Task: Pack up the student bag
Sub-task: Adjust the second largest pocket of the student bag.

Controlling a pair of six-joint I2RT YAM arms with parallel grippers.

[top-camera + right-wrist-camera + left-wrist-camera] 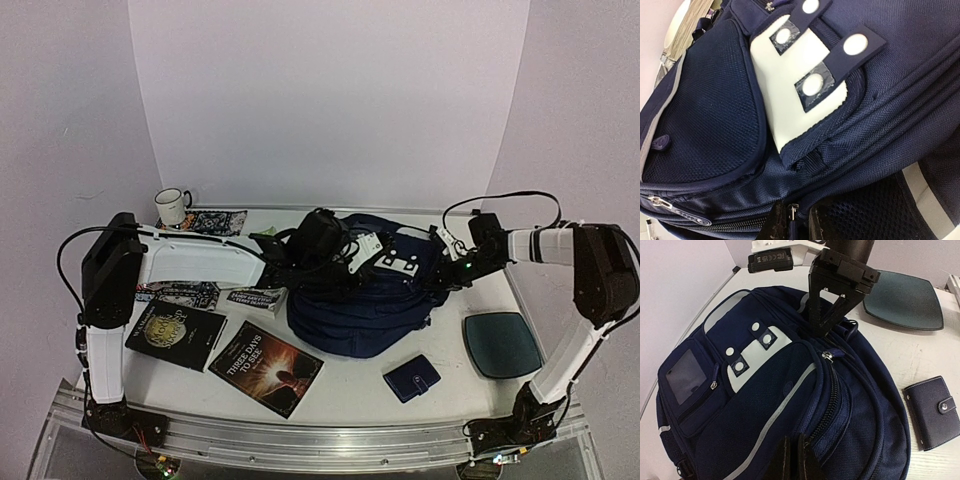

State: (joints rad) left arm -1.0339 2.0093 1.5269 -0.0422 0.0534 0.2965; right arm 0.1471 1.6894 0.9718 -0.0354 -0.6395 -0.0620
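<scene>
Left pincer [796, 460] shut on student bag [765, 405]; right pincer [792, 220] nipping zip pull [790, 209]; wallet [935, 410], books [265, 368] nearby.

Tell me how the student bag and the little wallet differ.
The student bag is far larger than the wallet. The bag bulges in a mound; the wallet lies flat and closed. The bag carries a white patch with round studs; the wallet shows only one snap tab. Both are navy blue.
</scene>
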